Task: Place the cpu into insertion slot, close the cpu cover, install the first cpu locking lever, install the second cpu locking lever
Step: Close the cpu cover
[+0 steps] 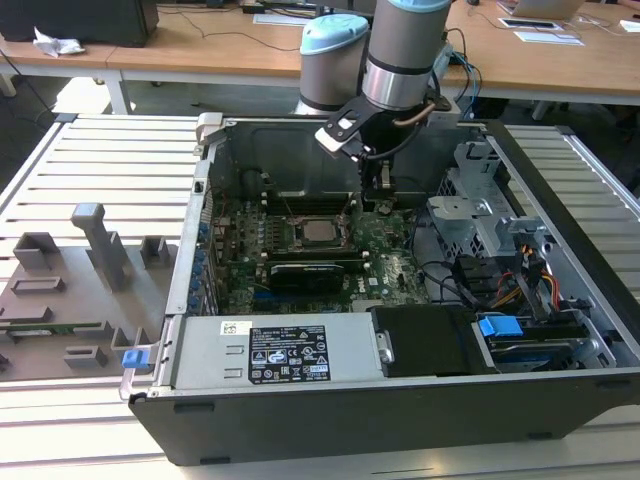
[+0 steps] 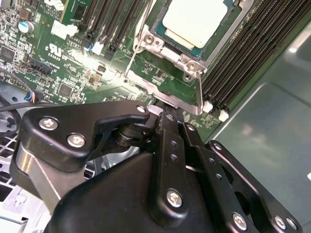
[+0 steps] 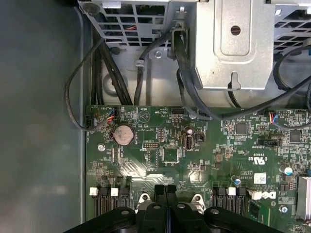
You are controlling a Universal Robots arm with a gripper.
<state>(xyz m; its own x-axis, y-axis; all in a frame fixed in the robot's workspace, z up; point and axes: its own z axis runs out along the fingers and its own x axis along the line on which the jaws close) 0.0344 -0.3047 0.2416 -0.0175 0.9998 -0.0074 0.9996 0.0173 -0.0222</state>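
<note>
Cpu [image 2: 194, 19] lies seated flat, near but apart from the closed jaws.

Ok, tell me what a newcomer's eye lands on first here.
An open computer case lies on the slatted table, and the arm's gripper hangs inside it, over the green motherboard, in the exterior view. At the board's middle sits the cpu, its pale metal top framed by the silvery cpu cover in the second wrist view.

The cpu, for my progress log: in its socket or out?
In: the cpu lies seated flat, the cpu cover framing its edges.
</note>
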